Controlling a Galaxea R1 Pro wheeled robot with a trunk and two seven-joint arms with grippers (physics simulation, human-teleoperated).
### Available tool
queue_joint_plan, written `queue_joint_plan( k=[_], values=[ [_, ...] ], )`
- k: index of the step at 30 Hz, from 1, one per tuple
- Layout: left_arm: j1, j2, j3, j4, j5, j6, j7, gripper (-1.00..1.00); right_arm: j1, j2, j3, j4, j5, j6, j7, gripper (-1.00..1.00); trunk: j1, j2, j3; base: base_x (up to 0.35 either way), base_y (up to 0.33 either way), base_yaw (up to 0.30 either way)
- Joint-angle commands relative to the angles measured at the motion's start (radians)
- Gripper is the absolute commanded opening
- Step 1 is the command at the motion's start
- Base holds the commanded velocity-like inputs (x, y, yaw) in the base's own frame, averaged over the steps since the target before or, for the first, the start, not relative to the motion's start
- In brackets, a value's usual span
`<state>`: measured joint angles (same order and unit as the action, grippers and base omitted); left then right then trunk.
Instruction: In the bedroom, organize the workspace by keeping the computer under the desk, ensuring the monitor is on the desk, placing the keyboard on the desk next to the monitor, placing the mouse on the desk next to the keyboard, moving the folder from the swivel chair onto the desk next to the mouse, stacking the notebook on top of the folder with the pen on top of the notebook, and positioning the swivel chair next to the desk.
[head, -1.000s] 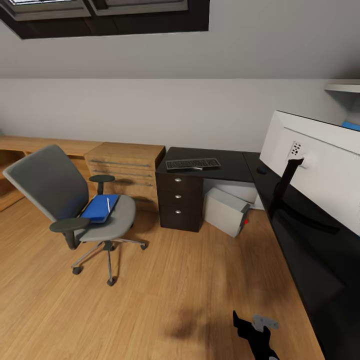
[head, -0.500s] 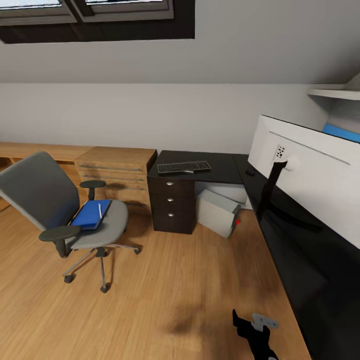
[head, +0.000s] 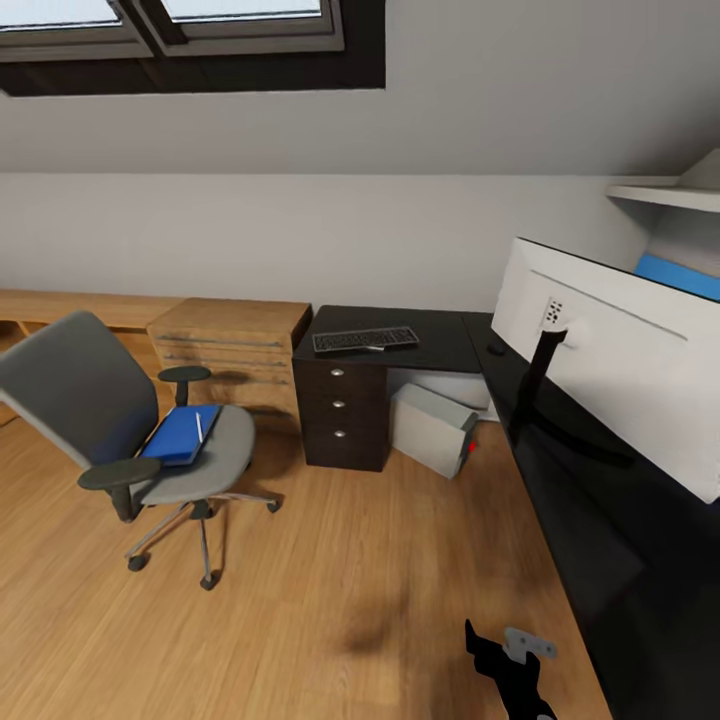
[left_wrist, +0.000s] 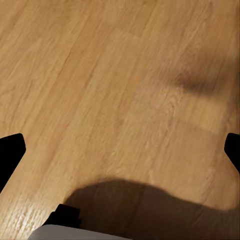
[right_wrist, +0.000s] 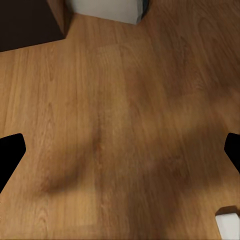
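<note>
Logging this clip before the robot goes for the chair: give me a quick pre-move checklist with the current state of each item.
1. Folder on the swivel chair seat: ok.
2. Pen lying on top of the folder: ok; notebook cannot tell.
3. Keyboard on the desk: ok.
4. Monitor on the desk: ok.
5. Computer under the desk: ok.
6. Left gripper and right gripper open and empty: ok.

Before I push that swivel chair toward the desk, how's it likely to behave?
The swivel chair stands on a star base with casters on smooth wood floor, so it will probably roll easily and may spin. The folder and pen lie loose on its seat and could slide off. Pushing high on the backrest might tilt it.
</note>
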<state>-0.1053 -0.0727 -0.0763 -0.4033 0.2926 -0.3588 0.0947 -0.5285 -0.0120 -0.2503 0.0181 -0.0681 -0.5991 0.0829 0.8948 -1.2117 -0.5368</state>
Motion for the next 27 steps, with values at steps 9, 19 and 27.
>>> queue_joint_plan(
  k=[9, 19, 27],
  values=[
    [-0.001, -0.001, -0.008, -0.057, 0.003, 0.011, 0.010, 1.00, 0.001, 0.000, -0.001, 0.003, 0.008, -0.001, 0.011, 1.00, -0.035, 0.063, 0.027, 0.000, 0.000, 0.000],
    [-0.001, -0.012, -0.009, -0.171, 0.005, 0.180, 0.004, 1.00, 0.001, 0.001, 0.000, 0.003, 0.092, 0.001, 0.008, 1.00, -0.073, 0.133, 0.059, 0.000, 0.000, 0.000],
    [-0.001, 0.016, -0.003, -0.097, 0.007, 0.050, 0.001, 1.00, 0.001, 0.033, 0.002, 0.001, 0.101, 0.001, 0.008, 1.00, -0.104, 0.189, 0.084, 0.000, 0.000, 0.000]
  ],
)
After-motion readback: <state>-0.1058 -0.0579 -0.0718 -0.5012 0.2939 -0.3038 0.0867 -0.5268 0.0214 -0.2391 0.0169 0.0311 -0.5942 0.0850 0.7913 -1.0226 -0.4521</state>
